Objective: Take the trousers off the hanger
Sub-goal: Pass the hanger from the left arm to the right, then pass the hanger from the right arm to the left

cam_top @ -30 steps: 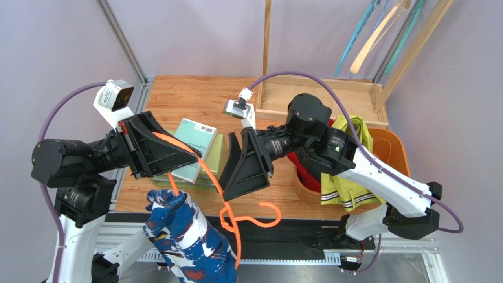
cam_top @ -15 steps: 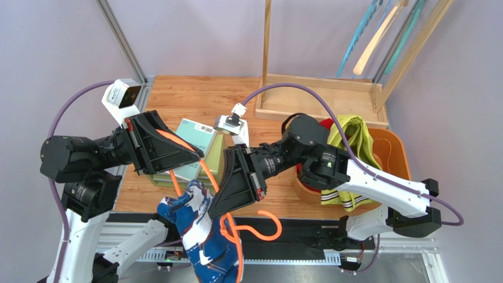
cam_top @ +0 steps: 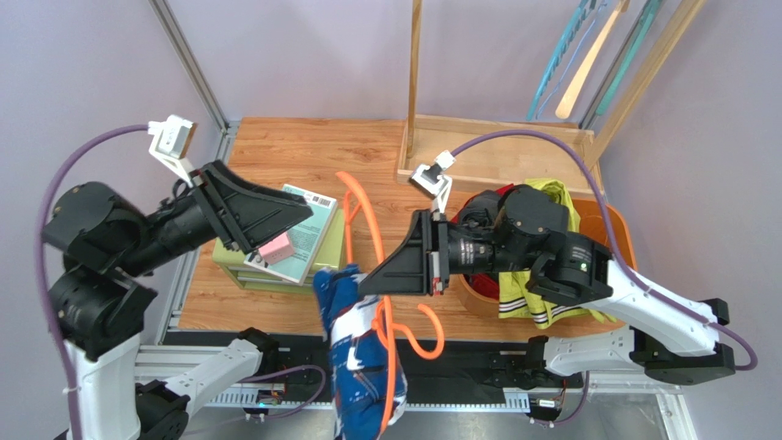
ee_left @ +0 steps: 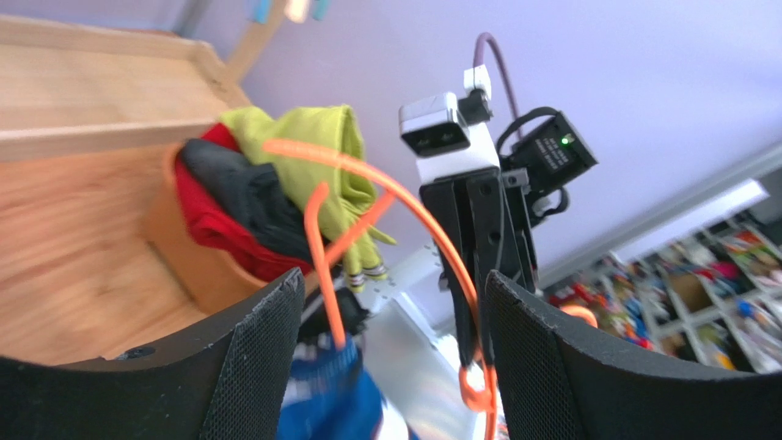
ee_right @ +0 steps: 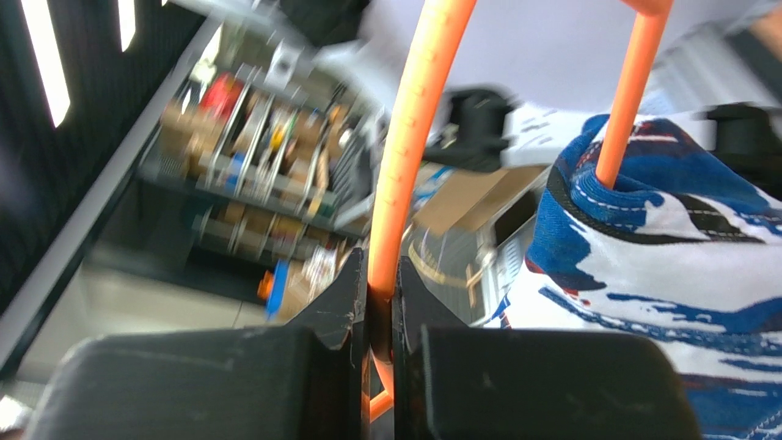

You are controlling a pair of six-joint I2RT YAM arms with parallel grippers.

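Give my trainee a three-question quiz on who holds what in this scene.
1. True or false: the left end effector grips the orange hanger.
2. Which garment hangs on the hanger? A red trousers; B navy blue trousers; C yellow-green trousers.
3. Fill in: the right end effector is shut on the ____.
Key: 1 false, its jaws stand open and apart from the hanger; 2 B; 3 orange hanger.
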